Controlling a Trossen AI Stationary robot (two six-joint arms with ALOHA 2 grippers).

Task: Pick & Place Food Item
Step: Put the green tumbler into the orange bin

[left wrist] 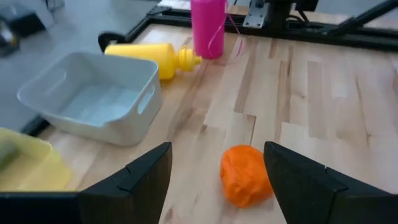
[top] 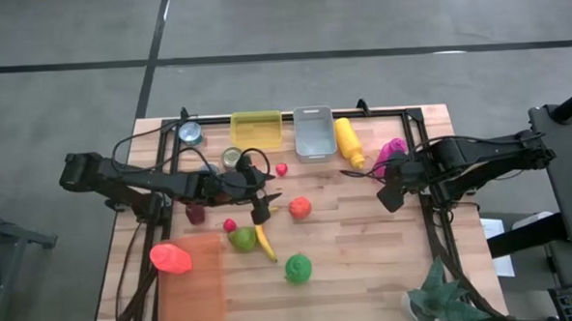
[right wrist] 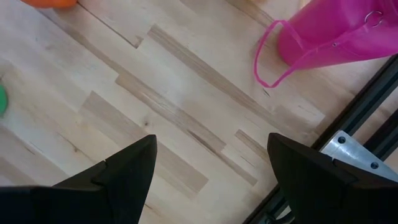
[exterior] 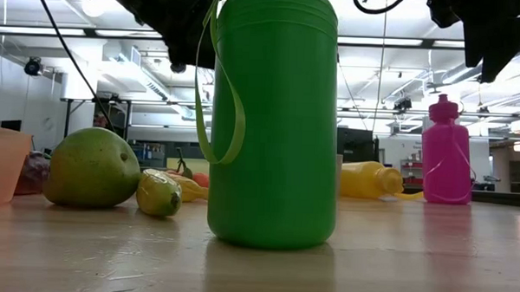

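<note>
An orange, lumpy food item [top: 300, 207] [left wrist: 245, 174] lies on the wooden table near its middle. My left gripper [top: 266, 206] [left wrist: 216, 152] hangs open above the table just left of it, fingers slanting down toward it and touching nothing. My right gripper [top: 392, 191] [right wrist: 211, 140] hovers open over bare wood near the table's right side, pointing down. A pink bottle [top: 392, 153] [right wrist: 336, 34] stands close by, on the far side of the right gripper. A green mango [top: 242, 240], a banana [top: 265, 244] and small red fruits [top: 230, 224] lie near the left gripper.
A green bottle [top: 297, 268] [exterior: 274, 120] stands toward the near edge. At the far edge are a yellow bin [top: 256, 130], a grey bin [top: 313, 132] [left wrist: 93, 99], a lying yellow bottle [top: 350, 143] and two cans [top: 190, 133]. An orange tray [top: 190, 290] sits near left.
</note>
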